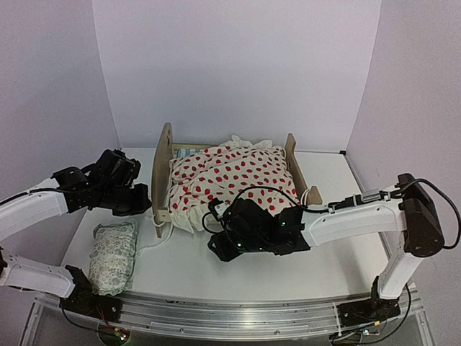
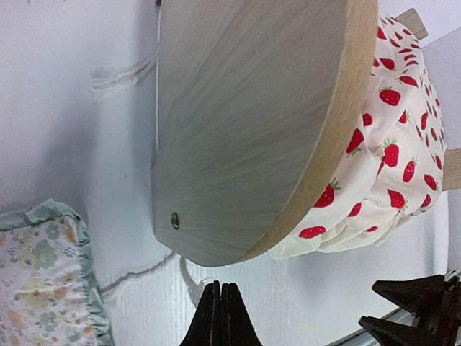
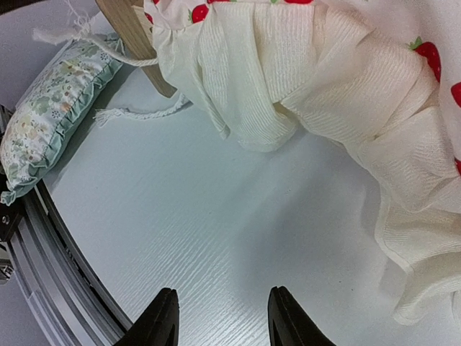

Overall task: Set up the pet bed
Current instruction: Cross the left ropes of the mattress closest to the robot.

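Pet bed (image 1: 163, 169) sits toward the back of the worktop (image 1: 238, 277), slightly left of centre. Headboard (image 2: 252, 122) on my left, footboard (image 1: 294, 167) on my right. The strawberry-print blanket (image 1: 230, 176) is heaped over the frame, and its cream ruffle spills over the near side to the worktop. A sliver of striped mattress (image 1: 186, 153) shows at the back by the headboard.

Left claw (image 2: 220, 317): fingers pressed together, nothing between them. It is just outside the headboard's outer face, apart from the wood.

Right claw (image 3: 222, 317): partly open, empty. It is over bare worktop in front of the bed, and the ruffle hangs just beyond the fingertips.

Green-patterned pillow (image 1: 114, 256) lies at the near left of the worktop, apart from the bed. A frayed white cord (image 3: 144, 112) trails on the worktop by the headboard's foot.
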`<state>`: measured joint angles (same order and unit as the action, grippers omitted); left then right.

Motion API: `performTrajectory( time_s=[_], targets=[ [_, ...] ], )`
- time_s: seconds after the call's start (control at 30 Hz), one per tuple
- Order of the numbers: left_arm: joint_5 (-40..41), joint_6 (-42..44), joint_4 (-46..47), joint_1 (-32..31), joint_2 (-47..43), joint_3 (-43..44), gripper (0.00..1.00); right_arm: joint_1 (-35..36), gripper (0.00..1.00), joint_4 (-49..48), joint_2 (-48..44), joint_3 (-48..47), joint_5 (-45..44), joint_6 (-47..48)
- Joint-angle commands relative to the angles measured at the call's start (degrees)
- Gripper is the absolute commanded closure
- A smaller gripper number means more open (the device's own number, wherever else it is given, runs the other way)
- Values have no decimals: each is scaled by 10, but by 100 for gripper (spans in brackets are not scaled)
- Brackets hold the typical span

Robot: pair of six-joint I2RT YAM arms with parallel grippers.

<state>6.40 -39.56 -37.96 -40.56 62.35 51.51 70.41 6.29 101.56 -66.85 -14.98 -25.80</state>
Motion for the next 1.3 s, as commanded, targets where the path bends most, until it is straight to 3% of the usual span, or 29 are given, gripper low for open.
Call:
performTrajectory(
  time_s=[0.0, 0.2, 0.5, 0.67, 1.0, 1.27],
  targets=[
    [-83, -63, 60, 0, -26, -74, 100, 0, 57, -24, 17, -22, 3, -2],
    [-174, -116, 169, -4, -2, -153, 100, 0, 57, -29, 31, -30, 8, 0],
    [-224, -131, 266, -16, 59, -201, 100, 0, 57, -33, 48, -41, 13, 7],
    [-211, -118, 257, -18, 89, -191, 99, 0, 57, -35, 54, -46, 13, 12],
    [-180, -111, 198, -18, 67, -162, 70, 0, 57, -47, 65, -54, 21, 12],
    [-98, -91, 54, -17, 3, -82, 53, 3, 53, -126, 105, -72, 60, -18]
  ],
)
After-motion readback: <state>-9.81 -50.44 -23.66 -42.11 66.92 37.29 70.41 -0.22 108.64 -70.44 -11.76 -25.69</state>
